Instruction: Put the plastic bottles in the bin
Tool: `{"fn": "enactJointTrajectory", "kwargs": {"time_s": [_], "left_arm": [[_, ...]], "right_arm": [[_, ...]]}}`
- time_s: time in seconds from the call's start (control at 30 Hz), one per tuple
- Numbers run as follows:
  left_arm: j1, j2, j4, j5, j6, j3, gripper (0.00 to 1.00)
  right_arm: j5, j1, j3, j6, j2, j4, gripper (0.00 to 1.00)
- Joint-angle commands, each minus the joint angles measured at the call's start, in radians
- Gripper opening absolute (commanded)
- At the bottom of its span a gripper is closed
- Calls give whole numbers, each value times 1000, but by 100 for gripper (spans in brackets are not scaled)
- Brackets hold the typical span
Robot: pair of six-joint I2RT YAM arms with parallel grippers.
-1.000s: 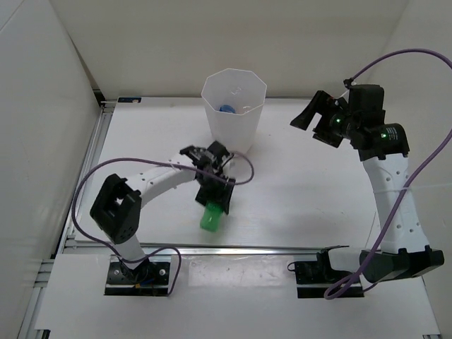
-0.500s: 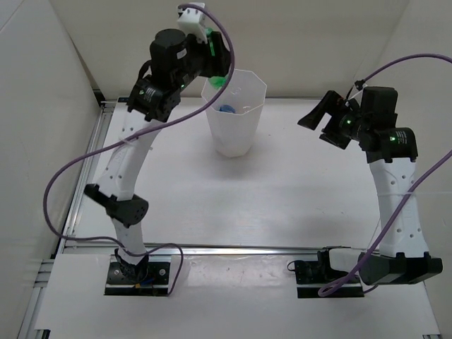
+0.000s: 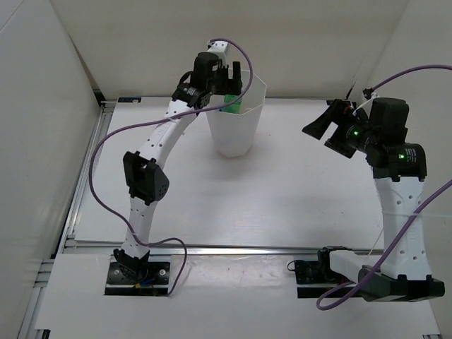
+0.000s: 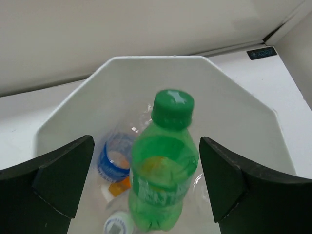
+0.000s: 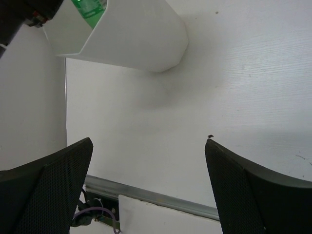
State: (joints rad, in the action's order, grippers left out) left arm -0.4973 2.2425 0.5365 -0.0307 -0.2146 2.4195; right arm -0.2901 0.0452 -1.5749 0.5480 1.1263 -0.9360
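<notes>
Bottle [image 4: 163, 187] in bin [image 4: 151, 59] (left gripper [image 4: 146, 146] wide)

This is a robotics lab cell: white panels [image 3: 35, 141] box in a white table [image 3: 282, 198], with a rail [image 3: 233, 248] and two cabled arms [image 3: 159, 138] at its near edge.

We look down on the whole table [image 3: 282, 205] from high at its near edge in the top view. Left wrist view sits close above the bin [image 4: 239, 122], facing into it. Right wrist view faces down from farther off; all three share the bin.
</notes>
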Motion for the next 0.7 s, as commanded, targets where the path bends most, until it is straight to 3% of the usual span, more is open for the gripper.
{"fn": "enactJointTrajectory", "kwargs": {"time_s": [0.0, 0.2, 0.33, 0.5, 0.67], "left_arm": [[0, -300, -69, -109, 23, -78, 100], [29, -671, -69, -337, 14, -490, 100], [81, -928, -78, -692, -8, -825, 100], [144, -1174, -78, -839, -28, -1251, 100], [160, -1400, -78, -940, -115, -1493, 100]], "right_arm": [[17, -5, 12, -4, -2, -21, 99], [-2, -5, 36, 32, 26, -72, 99], [-61, -15, 76, 32, 17, -52, 99], [-70, -15, 78, 21, 26, -41, 99], [-49, -15, 42, 12, 58, -66, 99]]}}
